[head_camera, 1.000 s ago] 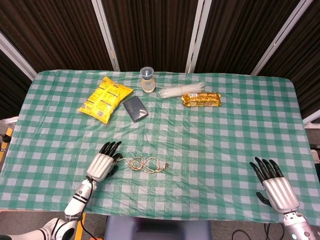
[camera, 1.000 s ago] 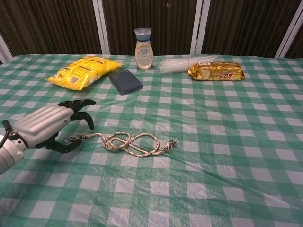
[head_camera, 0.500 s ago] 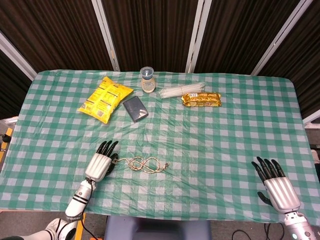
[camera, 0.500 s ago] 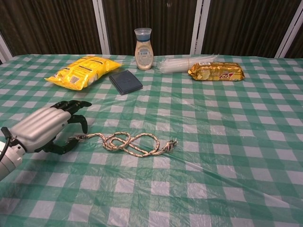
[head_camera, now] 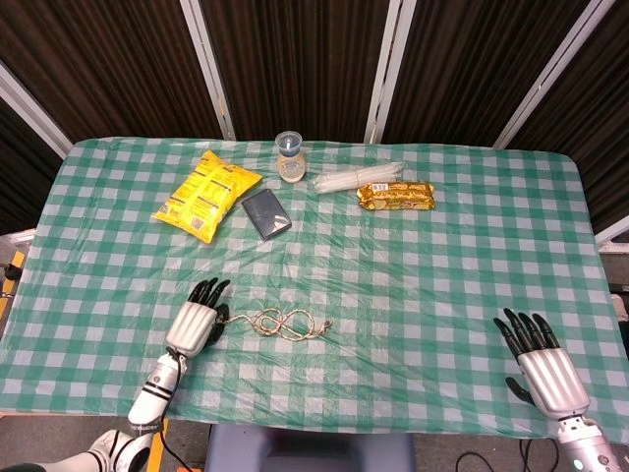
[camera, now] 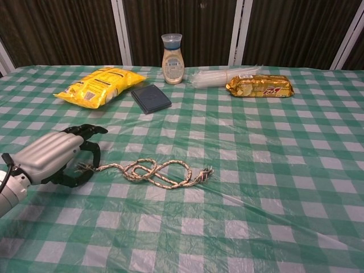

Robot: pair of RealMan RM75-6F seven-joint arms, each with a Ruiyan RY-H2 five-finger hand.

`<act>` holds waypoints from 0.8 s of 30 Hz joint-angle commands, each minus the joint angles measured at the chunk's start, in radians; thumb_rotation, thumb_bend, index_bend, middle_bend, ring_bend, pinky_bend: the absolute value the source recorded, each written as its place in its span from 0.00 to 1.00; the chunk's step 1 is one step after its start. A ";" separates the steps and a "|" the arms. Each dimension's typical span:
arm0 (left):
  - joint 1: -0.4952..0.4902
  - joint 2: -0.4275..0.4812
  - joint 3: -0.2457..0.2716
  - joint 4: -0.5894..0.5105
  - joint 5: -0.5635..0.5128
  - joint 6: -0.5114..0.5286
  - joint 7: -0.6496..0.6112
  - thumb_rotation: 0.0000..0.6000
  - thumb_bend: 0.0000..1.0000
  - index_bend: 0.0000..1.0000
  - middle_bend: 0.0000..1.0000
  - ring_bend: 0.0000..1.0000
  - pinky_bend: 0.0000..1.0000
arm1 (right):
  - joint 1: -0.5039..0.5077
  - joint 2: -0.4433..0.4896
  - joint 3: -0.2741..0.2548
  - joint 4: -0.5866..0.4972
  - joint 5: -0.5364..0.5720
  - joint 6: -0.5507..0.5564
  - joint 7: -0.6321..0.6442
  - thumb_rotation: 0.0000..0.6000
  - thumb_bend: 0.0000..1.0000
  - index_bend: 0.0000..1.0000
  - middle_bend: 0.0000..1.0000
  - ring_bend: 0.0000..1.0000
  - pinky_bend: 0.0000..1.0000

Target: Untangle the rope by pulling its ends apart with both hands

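Chest view: rope (camera: 153, 171) end at left hand (camera: 54, 156) fingertips.

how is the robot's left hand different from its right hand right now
The left hand has its fingers curled over the frayed end of the rope; the right hand has its fingers spread flat, holding nothing. The left hand sits at the rope; the right hand is far off near the table's right corner. Both are low over the checked cloth, silver-backed with black fingers.
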 commanded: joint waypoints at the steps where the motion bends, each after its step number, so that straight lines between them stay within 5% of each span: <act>1: -0.001 -0.002 -0.001 0.001 -0.001 0.004 -0.005 1.00 0.46 0.57 0.09 0.00 0.13 | 0.002 -0.002 -0.001 0.000 0.001 -0.003 -0.004 1.00 0.31 0.00 0.00 0.00 0.00; 11: 0.002 0.019 0.007 -0.020 0.012 0.042 -0.023 1.00 0.46 0.60 0.10 0.00 0.14 | 0.088 -0.033 0.010 -0.015 -0.078 -0.063 -0.014 1.00 0.31 0.01 0.00 0.00 0.00; 19: 0.015 0.047 0.025 -0.054 0.021 0.060 -0.037 1.00 0.46 0.61 0.10 0.00 0.14 | 0.279 -0.143 0.082 -0.067 -0.117 -0.243 -0.004 1.00 0.31 0.34 0.00 0.00 0.00; 24: 0.019 0.055 0.032 -0.068 0.028 0.072 -0.035 1.00 0.46 0.61 0.10 0.00 0.14 | 0.402 -0.248 0.133 -0.053 -0.073 -0.391 -0.016 1.00 0.32 0.41 0.00 0.00 0.00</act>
